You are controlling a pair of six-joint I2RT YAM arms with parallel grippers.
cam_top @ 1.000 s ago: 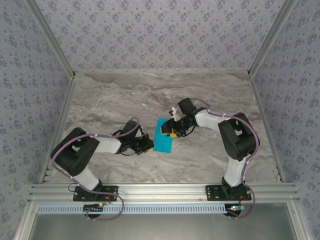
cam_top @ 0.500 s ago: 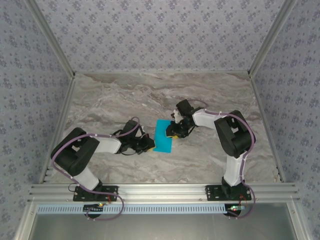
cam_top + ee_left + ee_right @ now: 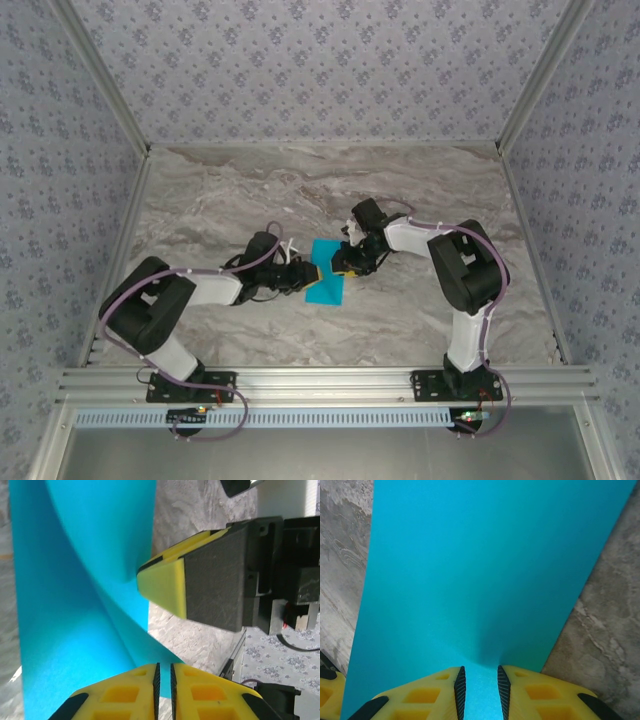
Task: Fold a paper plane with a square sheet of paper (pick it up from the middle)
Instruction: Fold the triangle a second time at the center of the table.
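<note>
Two grippers are at the square sheet of paper (image 3: 327, 288), which sits roughly mid-table on the marble table (image 3: 220, 200) and curls up off the surface between them. Right gripper (image 3: 344, 267) is part open on the sheet's right edge, the paper dimpling where it runs in between the yellow fingers. Left gripper (image 3: 310, 274) is at the left edge with just a thin slit between its fingers, and honestly I can't tell if it's actually pinching anything.

Soft, even light comes from overhead, bright without glare. On the table (image 3: 380, 330) the arms (image 3: 215, 290) cast only faint, blurred shadows. The top view is sharp but coarse. Up close the blue paper (image 3: 470, 570) glows saturated, with gentle shading along its curve and a dim patch at its lower edge.
</note>
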